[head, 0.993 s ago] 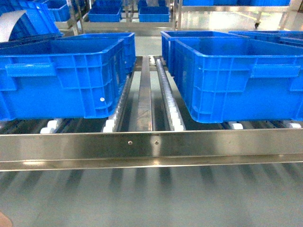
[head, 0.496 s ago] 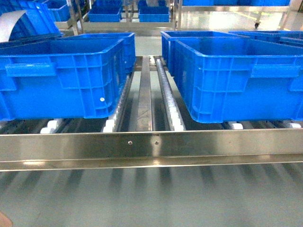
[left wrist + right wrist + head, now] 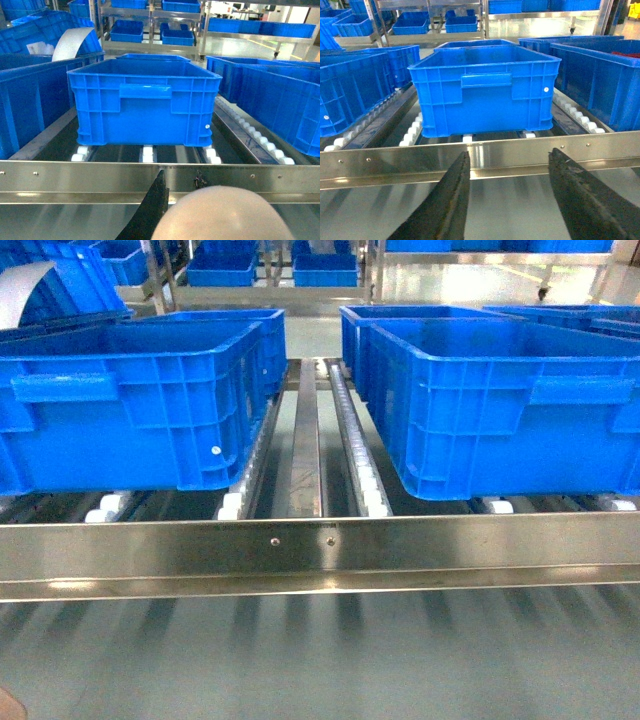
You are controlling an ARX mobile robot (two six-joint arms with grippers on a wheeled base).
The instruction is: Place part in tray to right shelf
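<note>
Right claw spread wide, facing right shelf, blue crate

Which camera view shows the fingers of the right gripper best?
The right wrist view: both dark fingers of the right gripper stand apart, nothing between them, before the steel front rail. The head view shows no gripper. The left wrist view shows only the left arm's own finger.

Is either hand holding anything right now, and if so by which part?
Right hand: open, nothing between its fingers. Left hand: cannot tell. A blurred pale rounded shape sits beside its one visible finger, and the grip is hidden.
</note>
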